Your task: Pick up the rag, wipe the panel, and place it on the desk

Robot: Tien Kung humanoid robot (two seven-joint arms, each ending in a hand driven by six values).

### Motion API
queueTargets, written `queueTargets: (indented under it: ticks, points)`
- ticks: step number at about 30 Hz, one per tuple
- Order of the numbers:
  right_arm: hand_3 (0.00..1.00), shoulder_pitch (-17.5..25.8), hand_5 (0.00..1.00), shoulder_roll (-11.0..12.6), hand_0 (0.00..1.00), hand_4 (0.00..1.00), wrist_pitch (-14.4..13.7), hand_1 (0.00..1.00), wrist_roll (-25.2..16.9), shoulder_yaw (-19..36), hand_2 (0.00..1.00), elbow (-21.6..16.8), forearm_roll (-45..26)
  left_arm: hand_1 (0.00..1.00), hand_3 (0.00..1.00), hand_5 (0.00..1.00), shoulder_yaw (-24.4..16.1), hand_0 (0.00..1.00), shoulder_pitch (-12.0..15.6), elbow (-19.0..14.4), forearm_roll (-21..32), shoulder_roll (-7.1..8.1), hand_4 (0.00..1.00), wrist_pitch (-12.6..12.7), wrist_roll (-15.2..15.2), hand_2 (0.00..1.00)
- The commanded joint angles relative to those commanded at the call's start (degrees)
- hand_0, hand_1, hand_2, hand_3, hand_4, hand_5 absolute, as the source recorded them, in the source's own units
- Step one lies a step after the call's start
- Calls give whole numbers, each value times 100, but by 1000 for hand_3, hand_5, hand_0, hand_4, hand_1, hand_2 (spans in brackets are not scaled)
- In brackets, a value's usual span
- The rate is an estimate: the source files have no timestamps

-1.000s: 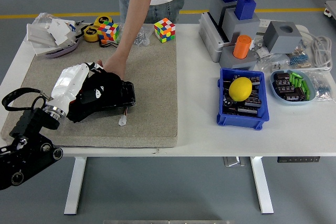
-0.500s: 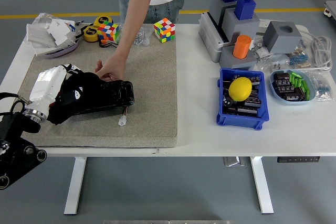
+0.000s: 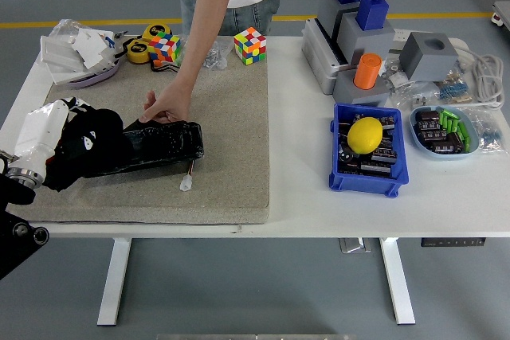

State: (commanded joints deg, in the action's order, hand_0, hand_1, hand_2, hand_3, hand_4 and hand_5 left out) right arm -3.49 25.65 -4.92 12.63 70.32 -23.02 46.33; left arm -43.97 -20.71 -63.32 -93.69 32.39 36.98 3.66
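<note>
Grey floor with a yellow line runs behind the white bench [image 3: 319, 212], and most of its left half is covered by a beige felt mat [image 3: 231, 157] whose near edge sits close to the bench's front edge. From my seat the open room is the right part of the mat and the bare strip between it and the blue bin [image 3: 368, 173], which holds dark parts and a yellow lemon [image 3: 366, 134]. Beyond the bin stand grey fixture blocks with blue caps and an orange cylinder [image 3: 367, 70], and to the far right a shallow blue tray [image 3: 446, 131] of green and black parts beside a white cable [image 3: 482, 69]. Along the far edge of the mat I see two colour cubes, one at [image 3: 249, 44], a yellow tape measure [image 3: 140, 49] and a tray of white scraps [image 3: 80, 53]. A person stands at the far side; the person's hand [image 3: 166, 106] presses down on the far edge of the black panel [image 3: 163, 142], which lies flat and long on the mat's left part. My left hand [image 3: 68, 141], white-backed with dark fingers, is closed on the black rag [image 3: 92, 145] at the panel's left end, near the bench's left edge. Rag and panel are both black, so I cannot see where one ends. A small white connector [image 3: 186, 183] lies just in front of the panel.
</note>
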Motion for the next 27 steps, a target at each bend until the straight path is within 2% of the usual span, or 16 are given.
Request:
queueTargets:
  ticks: [7,13,20,26,27]
  points:
    - [600,-12,590,-11,759,980,-6,622,0,17,696,-3,6,132,555,2,-461,192,210,41,-51,38,460,0,-9,547]
    - [601,-19,590,-8,758,980,-12,622,2,30,696,-7,1,133,555,2,-689,192,264,49,-55,66,461,0,-50,547]
    - [600,-30,590,-27,758,980,-21,622,0,34,696,-16,5,134,555,2,-764,193,277,186,2,62,461,0,-202,547]
    - [600,-25,591,-29,758,980,-21,622,3,37,696,-23,4,150,555,2,-788,198,283,409,131,9,461,0,-503,546]
    - [600,-25,591,-29,759,980,-20,622,5,41,696,-26,12,224,556,2,-789,221,281,447,151,1,469,0,-538,550]
